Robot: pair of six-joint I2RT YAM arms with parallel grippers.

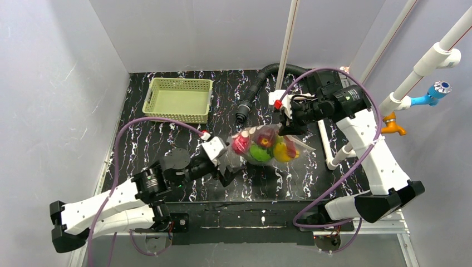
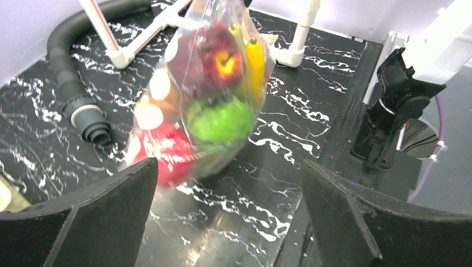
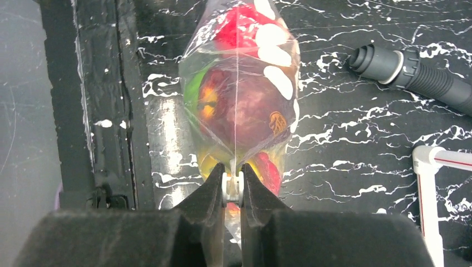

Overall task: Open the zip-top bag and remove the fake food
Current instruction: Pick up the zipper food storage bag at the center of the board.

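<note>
The zip-top bag [image 1: 261, 146] hangs over the black marbled table, clear with white oval spots, and holds the fake food. My right gripper [image 1: 288, 129] is shut on the bag's top edge; in the right wrist view its jaws [image 3: 233, 178] pinch a small white zip tab. The bag [image 3: 239, 94] sags below them. Inside I see a red piece [image 2: 167, 153], a green piece [image 2: 220, 119], a dark red apple [image 2: 222, 55] and a yellow piece [image 2: 255, 55]. My left gripper [image 1: 222, 162] stands wide open [image 2: 228, 167] just short of the bag's lower end, with nothing between its fingers.
A pale green lattice basket [image 1: 178, 99] sits at the back left. A black corrugated hose [image 1: 256, 89] lies behind the bag, and a white pipe frame [image 1: 328, 144] stands to the right. The table's front rail [image 1: 245, 214] runs by the arm bases.
</note>
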